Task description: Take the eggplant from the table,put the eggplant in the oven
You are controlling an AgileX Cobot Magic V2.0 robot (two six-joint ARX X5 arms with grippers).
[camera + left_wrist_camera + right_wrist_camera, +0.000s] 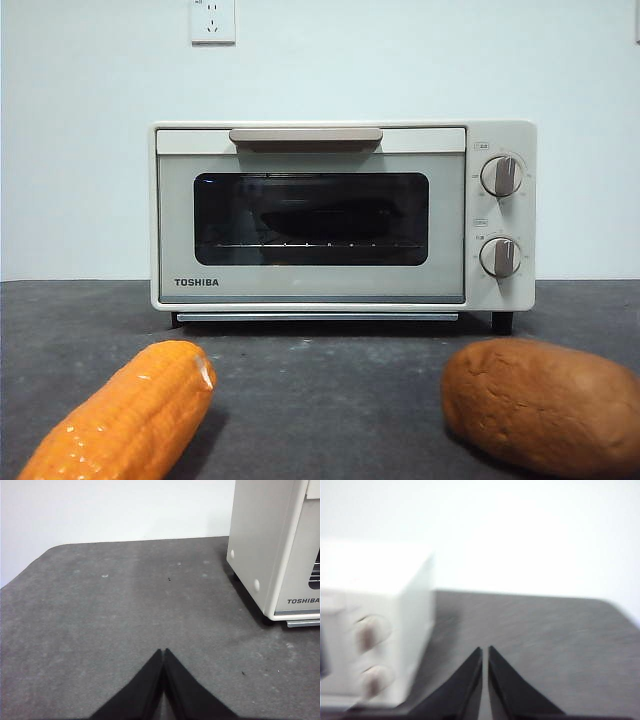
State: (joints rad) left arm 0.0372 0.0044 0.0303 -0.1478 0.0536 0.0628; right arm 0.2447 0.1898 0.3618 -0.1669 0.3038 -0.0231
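Eggplant [325,217] lies inside closed Toshiba oven [340,215], so task looks done; left gripper [164,652] and right gripper [485,650] both pinched closed, empty, clear of it.

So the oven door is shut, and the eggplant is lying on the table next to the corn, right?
Not quite. The oven door is shut, but the eggplant isn't on the table next to the corn. The front view shows a dark long shape behind the glass, on the rack inside. Beside the corn there is only a brown lump.
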